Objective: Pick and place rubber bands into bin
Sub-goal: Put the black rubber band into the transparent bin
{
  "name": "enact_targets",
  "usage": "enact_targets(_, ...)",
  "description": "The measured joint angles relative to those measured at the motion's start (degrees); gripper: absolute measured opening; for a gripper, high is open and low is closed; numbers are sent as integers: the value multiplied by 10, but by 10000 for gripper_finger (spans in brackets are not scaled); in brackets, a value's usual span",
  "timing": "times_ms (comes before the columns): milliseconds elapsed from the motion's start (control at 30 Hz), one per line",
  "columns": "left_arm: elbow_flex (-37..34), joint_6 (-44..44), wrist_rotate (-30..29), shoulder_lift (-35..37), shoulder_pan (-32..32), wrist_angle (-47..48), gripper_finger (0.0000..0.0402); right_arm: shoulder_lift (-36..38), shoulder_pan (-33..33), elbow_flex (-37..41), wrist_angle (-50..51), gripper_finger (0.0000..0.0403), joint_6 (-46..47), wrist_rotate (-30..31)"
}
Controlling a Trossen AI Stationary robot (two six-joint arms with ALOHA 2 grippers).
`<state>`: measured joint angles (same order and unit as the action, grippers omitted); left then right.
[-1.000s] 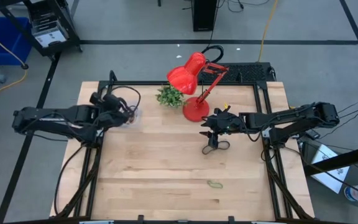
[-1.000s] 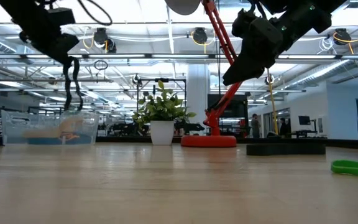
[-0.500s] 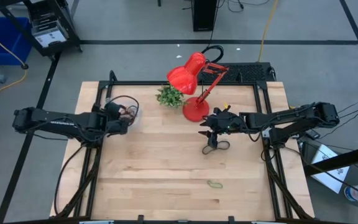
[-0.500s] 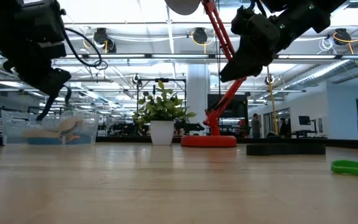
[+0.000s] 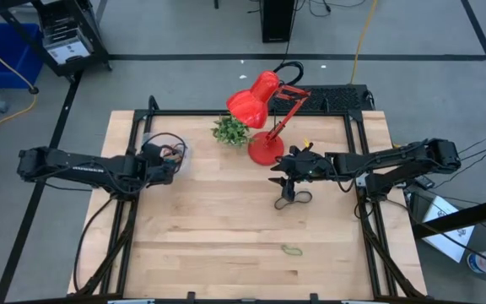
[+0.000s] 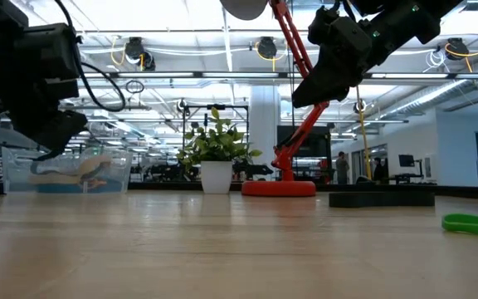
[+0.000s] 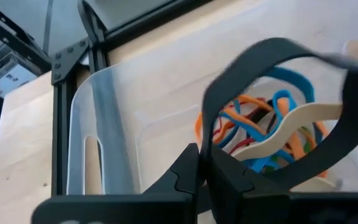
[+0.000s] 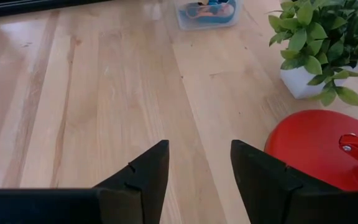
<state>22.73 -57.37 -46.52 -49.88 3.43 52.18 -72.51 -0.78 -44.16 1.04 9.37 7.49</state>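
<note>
The clear bin stands at the table's far left and holds several orange, blue and cream rubber bands. My left gripper hangs low at the bin's wall, shut on a black rubber band. My right gripper hovers open above bare wood beside the lamp's base, with nothing between its fingers. A dark loop lies on the table under it. A green rubber band lies flat near the front edge and also shows in the low view. My left gripper pinches one stretch of the black band's loop between its two fingertips, coming slantwise down from the table's left. The rest of the loop arches out ahead of the fingers over the bands in the bin. I cannot tell whether its far part rests on them.
A red desk lamp on a round base and a small potted plant stand at the far middle. A black frame rims the table. A flat dark slab lies at the far right.
My left gripper has sunk from well above the bin to the level of its wall, rolling and tipping as it went. The black band, which hung below the fingers, now arches over the bin's contents.
</note>
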Motion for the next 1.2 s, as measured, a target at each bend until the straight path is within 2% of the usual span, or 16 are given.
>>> enact_targets(733,-2,-27,1,0,0,-2,38,0,0,0,0,165,0,0)
enact_targets(833,-2,-32,1,0,0,-2,53,0,0,0,0,167,0,0)
enact_targets(1200,8,-31,22,0,0,-2,147,0,0,0,0,167,0,0)
